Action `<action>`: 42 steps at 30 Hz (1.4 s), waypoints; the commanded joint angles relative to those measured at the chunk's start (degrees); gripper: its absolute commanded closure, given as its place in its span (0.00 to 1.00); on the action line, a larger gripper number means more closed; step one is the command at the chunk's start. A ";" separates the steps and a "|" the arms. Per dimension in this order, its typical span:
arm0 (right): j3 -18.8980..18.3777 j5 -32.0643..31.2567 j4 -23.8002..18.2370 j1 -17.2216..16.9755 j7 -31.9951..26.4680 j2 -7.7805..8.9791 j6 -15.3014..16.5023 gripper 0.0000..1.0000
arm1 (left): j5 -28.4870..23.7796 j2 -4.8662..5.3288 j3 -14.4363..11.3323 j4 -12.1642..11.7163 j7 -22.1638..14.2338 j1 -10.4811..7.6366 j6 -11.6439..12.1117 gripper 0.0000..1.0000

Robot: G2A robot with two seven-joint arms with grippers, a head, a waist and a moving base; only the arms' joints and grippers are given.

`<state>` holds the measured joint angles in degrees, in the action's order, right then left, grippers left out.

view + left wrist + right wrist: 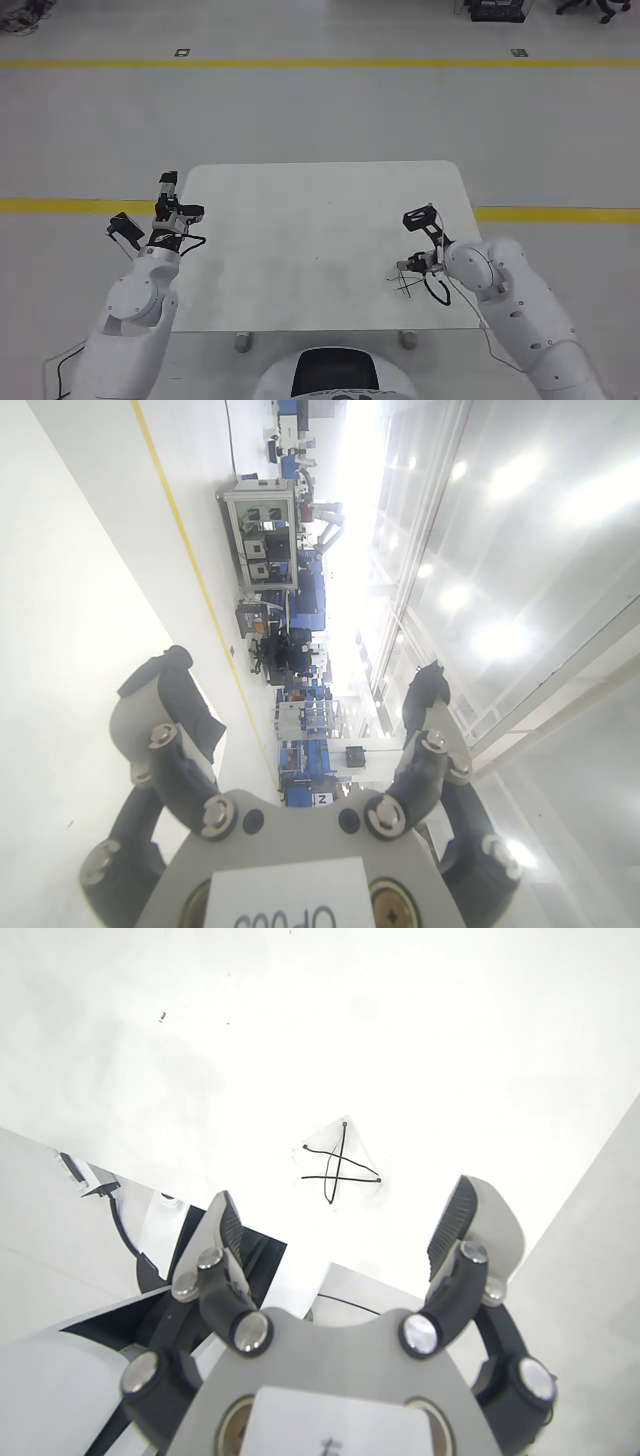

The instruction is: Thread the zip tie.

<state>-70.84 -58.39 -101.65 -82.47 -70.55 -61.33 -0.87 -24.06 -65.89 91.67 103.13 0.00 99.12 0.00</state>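
Zip ties [340, 1159] lie crossed in a loose heap toward the front right corner of the surface [320, 230], four by the look of them. The right hand [347, 1193] hangs just above that same corner, jaws wide and holding nothing. To begin well, I would single out one tie and pinch it near its head, clear of the crossings, so the others are not dragged along. Farther off, at the surface's left edge, the left hand [302, 662] is also wide and empty.
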 commanded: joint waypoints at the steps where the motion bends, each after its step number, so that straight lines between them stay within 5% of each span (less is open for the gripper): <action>1: 1.42 -0.05 1.63 1.36 -1.03 -0.24 -0.56 0.00 | 0.00 0.00 0.00 0.00 0.00 0.00 0.00 0.00; 8: 6.95 -1.61 8.04 6.67 -4.44 -1.35 -2.47 0.00 | 0.00 0.00 0.00 0.00 0.00 0.00 0.00 0.00; 42: 9.77 -7.56 4.11 3.13 -3.42 -1.36 -2.82 0.00 | 0.00 0.00 0.00 0.00 0.00 0.00 0.00 0.00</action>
<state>-61.29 -65.96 -97.50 -79.23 -73.90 -62.67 -4.11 -24.06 -65.89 91.67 103.13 0.00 99.12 0.00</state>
